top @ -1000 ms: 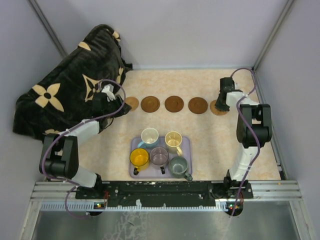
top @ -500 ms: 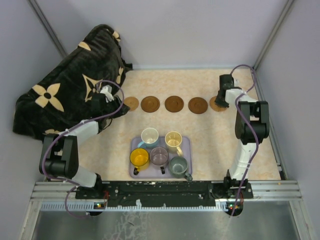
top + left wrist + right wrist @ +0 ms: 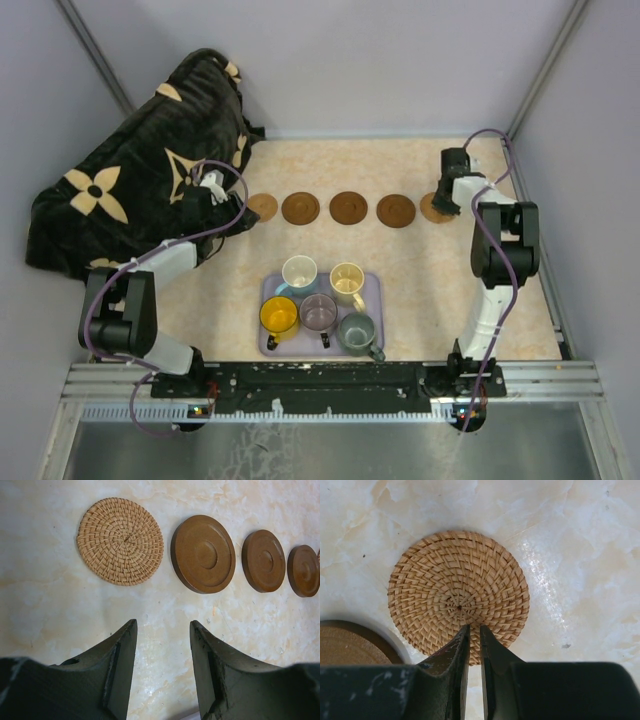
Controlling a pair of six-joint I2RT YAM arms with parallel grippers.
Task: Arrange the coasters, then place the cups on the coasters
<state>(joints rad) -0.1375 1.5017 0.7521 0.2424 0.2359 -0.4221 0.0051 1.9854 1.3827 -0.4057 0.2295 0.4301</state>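
Note:
Five coasters lie in a row across the table: a woven one (image 3: 262,206) (image 3: 120,540), three dark brown discs (image 3: 300,208) (image 3: 348,207) (image 3: 396,210), and a second woven one (image 3: 434,213) (image 3: 457,592) at the right end. My left gripper (image 3: 236,216) (image 3: 162,627) hangs open over bare table just short of the left woven coaster. My right gripper (image 3: 444,203) (image 3: 474,626) is shut to a narrow slit, its tips above the near part of the right woven coaster, which lies flat. Several cups stand on the lavender tray (image 3: 373,286): white-blue (image 3: 299,272), cream (image 3: 346,280), yellow (image 3: 278,315), mauve (image 3: 318,312), grey-green (image 3: 356,330).
A black blanket with tan flowers (image 3: 130,190) is heaped at the back left, close behind my left arm. Grey walls close in the table on three sides. A metal rail (image 3: 330,378) with the arm bases runs along the near edge.
My right gripper has pushed the right woven coaster a little toward the far wall. The left arm, other coasters and cups have not moved.

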